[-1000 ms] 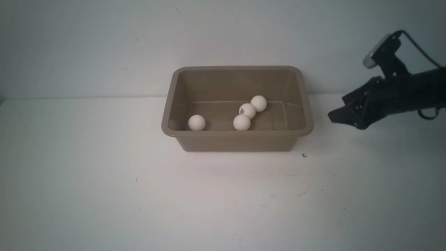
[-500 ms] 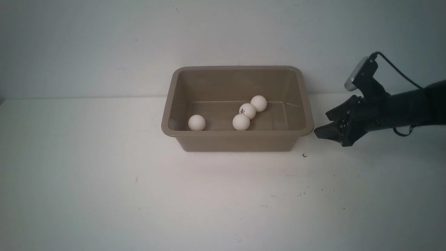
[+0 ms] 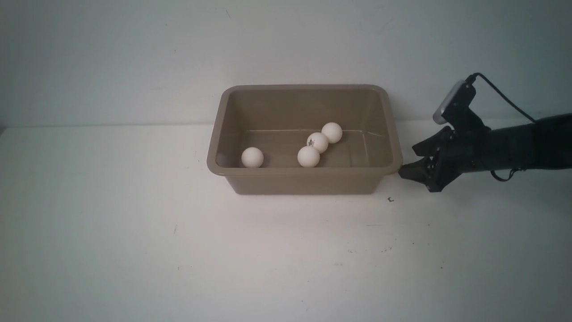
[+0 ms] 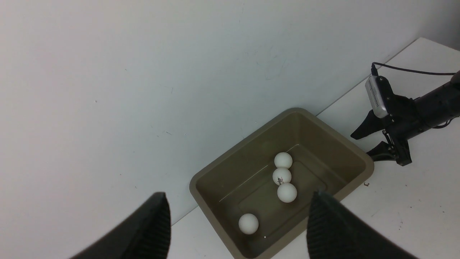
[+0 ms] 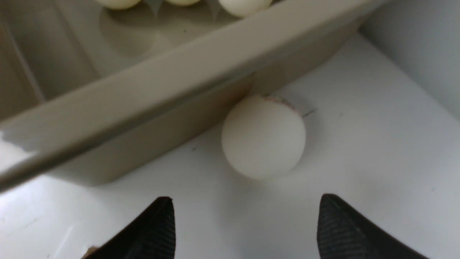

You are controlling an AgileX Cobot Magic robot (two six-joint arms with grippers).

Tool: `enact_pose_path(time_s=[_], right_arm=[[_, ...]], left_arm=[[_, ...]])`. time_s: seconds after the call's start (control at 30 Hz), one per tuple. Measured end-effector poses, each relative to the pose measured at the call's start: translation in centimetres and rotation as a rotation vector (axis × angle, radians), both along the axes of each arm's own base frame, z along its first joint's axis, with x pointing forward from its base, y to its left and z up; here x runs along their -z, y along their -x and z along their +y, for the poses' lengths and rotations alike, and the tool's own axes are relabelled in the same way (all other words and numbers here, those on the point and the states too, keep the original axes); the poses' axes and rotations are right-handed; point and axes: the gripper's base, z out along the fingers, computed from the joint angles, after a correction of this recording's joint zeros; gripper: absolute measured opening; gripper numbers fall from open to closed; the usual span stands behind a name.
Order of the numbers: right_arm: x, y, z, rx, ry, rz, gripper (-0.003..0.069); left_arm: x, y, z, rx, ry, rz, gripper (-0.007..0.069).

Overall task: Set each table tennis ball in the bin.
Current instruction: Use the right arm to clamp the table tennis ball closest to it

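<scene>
With my right gripper (image 5: 246, 221) parted and empty, last ball (image 5: 264, 136) on the desk (image 5: 388, 187) against the bin's (image 5: 201, 122) outer wall. Risk: a fingertip catching that rim, or nudging the ball along the wall, rolling it off. Left gripper (image 4: 239, 212) parted, empty.

Bin (image 3: 304, 184): smooth plastic, faint sheen; balls (image 3: 252, 158): smooth, matt; table (image 3: 268, 250): smooth, matt, lightly scuffed.
</scene>
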Motion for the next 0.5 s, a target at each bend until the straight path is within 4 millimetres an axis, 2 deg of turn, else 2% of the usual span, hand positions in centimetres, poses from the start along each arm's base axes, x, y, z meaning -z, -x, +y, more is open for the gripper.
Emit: enact_pose_path(time_s=[0.37,0.5], right_arm=[[0.5,-0.5,-0.1,0.045,-0.018,-0.030,0.0482],[0.5,-0.6,1.0,0.030,0.007,-0.051,0.0482]], left_arm=[[0.0,0.0,0.0,-0.004,0.008,0.004,0.0457],[0.0,0.0,0.0,-0.004,0.009,0.005,0.0444]])
